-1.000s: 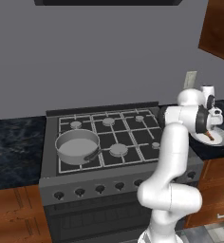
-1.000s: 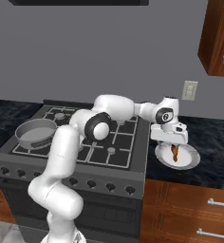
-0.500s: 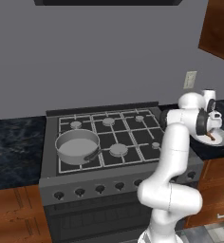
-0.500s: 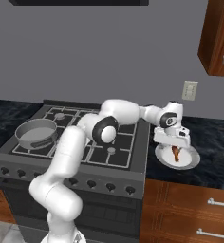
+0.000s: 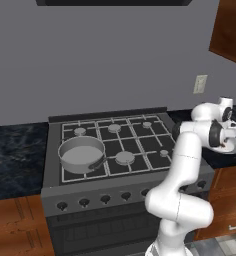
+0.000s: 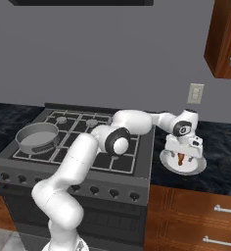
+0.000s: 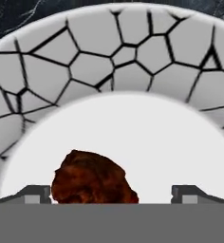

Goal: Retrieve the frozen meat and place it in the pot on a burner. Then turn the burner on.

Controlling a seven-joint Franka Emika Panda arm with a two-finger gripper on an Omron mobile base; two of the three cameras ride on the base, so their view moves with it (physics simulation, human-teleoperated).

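Note:
The frozen meat [image 7: 90,178] is a glossy brown lump lying on a white plate [image 7: 109,42] with a cracked-pattern rim. My gripper [image 7: 113,193] is open and low over the plate, with the meat between its fingertips [image 7: 35,193], nearer the left one. From the right base view the gripper [image 6: 182,154] hangs just above the meat [image 6: 180,159] on the plate [image 6: 199,168], on the counter right of the stove. The grey pot [image 5: 80,155] sits on the front-left burner with nothing visible inside, and shows as the pot [image 6: 36,137] far from the hand.
A row of burner knobs [image 5: 105,199] runs along the stove front. The dark stone counter [image 6: 220,147] carries the plate. A wall outlet [image 6: 195,93] and a wooden cabinet [image 6: 227,39] are above it. Drawers [image 6: 205,220] lie below.
The hand has come down closer to the plate, so its fingers now sit on either side of the meat. The pot and plate have not moved.

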